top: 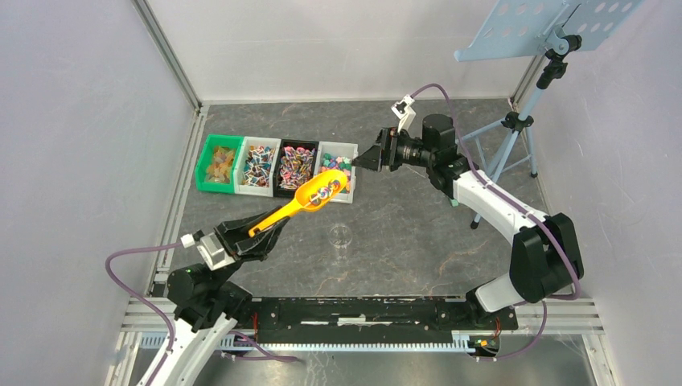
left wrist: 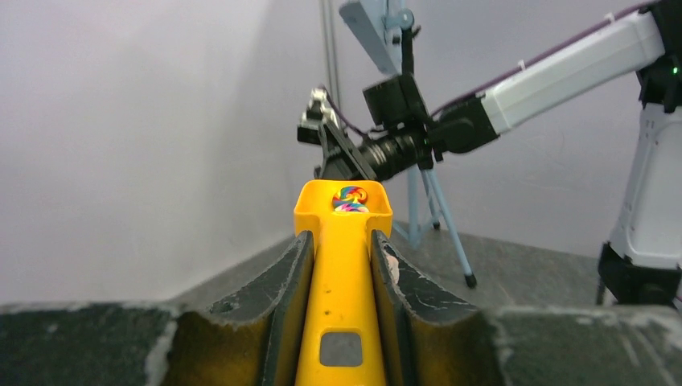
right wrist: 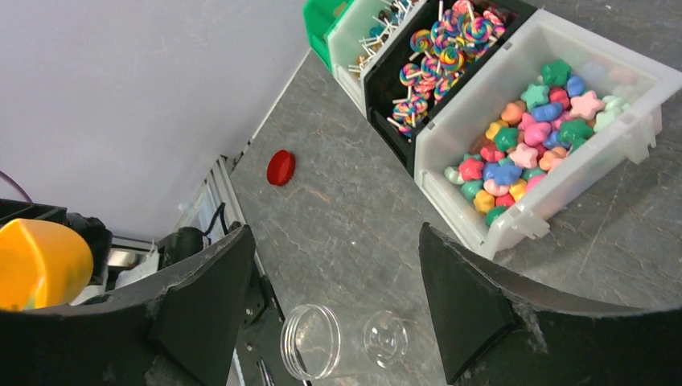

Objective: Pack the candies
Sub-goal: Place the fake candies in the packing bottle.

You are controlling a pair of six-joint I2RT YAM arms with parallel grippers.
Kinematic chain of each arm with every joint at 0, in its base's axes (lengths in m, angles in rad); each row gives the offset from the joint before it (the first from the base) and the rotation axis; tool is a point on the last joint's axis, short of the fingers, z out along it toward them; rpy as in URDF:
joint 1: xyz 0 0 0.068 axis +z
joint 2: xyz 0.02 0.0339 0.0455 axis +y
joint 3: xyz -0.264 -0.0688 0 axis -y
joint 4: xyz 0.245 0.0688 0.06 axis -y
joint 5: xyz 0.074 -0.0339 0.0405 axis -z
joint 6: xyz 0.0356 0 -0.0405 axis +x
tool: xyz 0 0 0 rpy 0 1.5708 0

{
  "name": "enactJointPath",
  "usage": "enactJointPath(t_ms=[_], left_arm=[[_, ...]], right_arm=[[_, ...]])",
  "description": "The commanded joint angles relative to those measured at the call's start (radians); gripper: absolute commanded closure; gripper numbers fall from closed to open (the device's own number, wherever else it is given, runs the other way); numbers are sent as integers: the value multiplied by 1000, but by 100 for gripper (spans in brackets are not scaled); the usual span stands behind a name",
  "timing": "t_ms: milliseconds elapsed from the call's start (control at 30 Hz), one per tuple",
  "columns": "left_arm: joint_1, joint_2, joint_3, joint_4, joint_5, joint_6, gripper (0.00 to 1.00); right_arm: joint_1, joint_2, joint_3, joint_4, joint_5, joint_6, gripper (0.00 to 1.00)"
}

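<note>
My left gripper (top: 269, 227) is shut on the handle of the orange scoop (top: 301, 205) and holds it in the air. The scoop's bowl carries a few multicoloured candies (top: 324, 191) next to the rightmost bin. In the left wrist view the fingers (left wrist: 281, 289) clamp the handle (left wrist: 341, 305), with candies (left wrist: 350, 199) in the bowl. My right gripper (top: 359, 159) is open and empty, hovering beside the bins. Its jaws stand wide apart in the right wrist view (right wrist: 334, 233). A clear jar (top: 341, 235) stands open on the table, also showing in the right wrist view (right wrist: 338, 338).
Four bins stand in a row at the back: green (top: 219, 163), white (top: 257, 166), black with lollipops (right wrist: 438, 56), white with star candies (right wrist: 531, 137). A red round lid (right wrist: 281, 167) lies on the table. A music stand tripod (top: 515, 137) stands back right.
</note>
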Motion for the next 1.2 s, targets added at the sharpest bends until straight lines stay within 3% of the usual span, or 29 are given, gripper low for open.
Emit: enactJointPath(t_ms=[0,133,633,1167], left_arm=[[-1,-71,77,-177,48,-74,98],[-1,-71,143,-351,39,-54,98],[0,-74,273,-689,164,-39,98],[0,-74,262,-758,144,10,98]], right_arm=[[1,-57,-32,-10,11,-61,19],[2,-80,-56,-40,35,-101,19],[1,-102,-89,-56,35,-143,19],[1,-141,-89,-90,44,-171,19]])
